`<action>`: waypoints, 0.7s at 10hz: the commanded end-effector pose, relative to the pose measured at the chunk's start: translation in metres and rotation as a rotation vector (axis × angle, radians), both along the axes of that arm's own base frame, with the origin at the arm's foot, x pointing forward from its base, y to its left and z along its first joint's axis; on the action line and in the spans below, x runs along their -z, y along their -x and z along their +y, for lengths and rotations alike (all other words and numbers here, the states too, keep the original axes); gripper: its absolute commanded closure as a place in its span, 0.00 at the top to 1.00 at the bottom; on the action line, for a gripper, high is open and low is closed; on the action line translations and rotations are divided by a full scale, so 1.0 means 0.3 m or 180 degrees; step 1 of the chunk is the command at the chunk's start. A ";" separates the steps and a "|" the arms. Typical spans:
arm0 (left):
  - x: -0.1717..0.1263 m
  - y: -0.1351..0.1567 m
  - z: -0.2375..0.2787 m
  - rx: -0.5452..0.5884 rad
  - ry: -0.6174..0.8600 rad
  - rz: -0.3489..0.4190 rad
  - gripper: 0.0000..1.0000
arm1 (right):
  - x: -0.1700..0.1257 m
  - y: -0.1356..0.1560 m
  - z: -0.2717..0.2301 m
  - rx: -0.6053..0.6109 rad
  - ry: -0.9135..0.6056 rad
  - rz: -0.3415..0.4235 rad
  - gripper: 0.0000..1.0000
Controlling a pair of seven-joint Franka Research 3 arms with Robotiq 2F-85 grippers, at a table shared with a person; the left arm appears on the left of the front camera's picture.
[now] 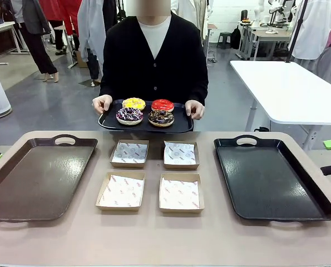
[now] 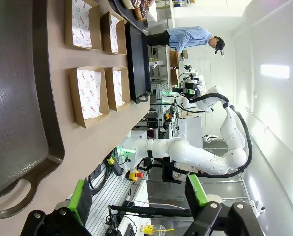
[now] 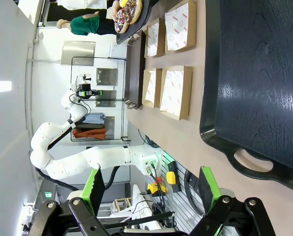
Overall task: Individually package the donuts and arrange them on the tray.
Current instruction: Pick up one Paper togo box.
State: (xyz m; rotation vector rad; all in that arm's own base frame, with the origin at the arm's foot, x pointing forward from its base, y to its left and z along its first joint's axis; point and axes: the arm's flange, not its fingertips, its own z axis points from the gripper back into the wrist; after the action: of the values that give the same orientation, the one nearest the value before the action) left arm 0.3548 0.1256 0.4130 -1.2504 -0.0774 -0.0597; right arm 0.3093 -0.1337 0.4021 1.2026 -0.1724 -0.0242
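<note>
At the far side of the bench (image 1: 154,239), a person holds a small black serving tray (image 1: 107,123) just above its edge, one hand (image 1: 102,103) at one end and the other hand (image 1: 194,109) at the opposite end. On it sit all four donuts: the yellow-iced donut (image 1: 134,103) and red-iced donut (image 1: 162,105) behind, the sprinkled chocolate donut (image 1: 129,115) and dark speckled donut (image 1: 161,118) nearer the robot. None is packaged yet.

The left gripper (image 2: 138,196) and right gripper (image 3: 151,187) each stand fully open and hold nothing, well back from the work.

The opening pick likely goes best once the serving tray is steady. Take the nearer pair first, coming straight down with the jaws spanning the ring's outer sides, and close gently, since the icing looks easy to mar. Four paper-lined cardboard boxes wait in two rows, at far left (image 1: 129,153), far right (image 1: 181,154), near left (image 1: 121,191) and near right (image 1: 180,193). Filling the far row first would probably avoid reaching over loaded boxes.

The bench top is smooth and tan. A large brown tray (image 1: 37,178) lies to the robot's left of the boxes and a glossy black tray (image 1: 271,178) to the right, both bare. Beyond are a grey floor (image 1: 54,105) and a white table (image 1: 287,89).
</note>
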 end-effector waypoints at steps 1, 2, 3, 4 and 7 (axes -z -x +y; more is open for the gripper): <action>-0.005 0.003 0.003 -0.0006 0.0046 -0.0015 1.00 | -0.004 -0.004 -0.001 0.0013 -0.0050 0.0004 1.00; -0.005 0.003 0.003 -0.0006 0.0046 -0.0015 1.00 | -0.004 -0.004 -0.001 0.0013 -0.0050 0.0004 1.00; -0.005 0.003 0.003 -0.0006 0.0046 -0.0015 1.00 | -0.004 -0.004 -0.001 0.0013 -0.0050 0.0004 1.00; -0.005 0.003 0.003 -0.0006 0.0046 -0.0015 1.00 | -0.004 -0.004 -0.001 0.0013 -0.0050 0.0004 1.00; -0.005 0.003 0.003 -0.0006 0.0046 -0.0015 1.00 | -0.004 -0.004 -0.001 0.0013 -0.0050 0.0004 1.00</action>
State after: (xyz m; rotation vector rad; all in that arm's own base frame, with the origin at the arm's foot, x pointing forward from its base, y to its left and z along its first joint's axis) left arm 0.3548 0.1256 0.4130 -1.2504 -0.0774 -0.0598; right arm 0.3093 -0.1337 0.4021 1.2026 -0.1724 -0.0242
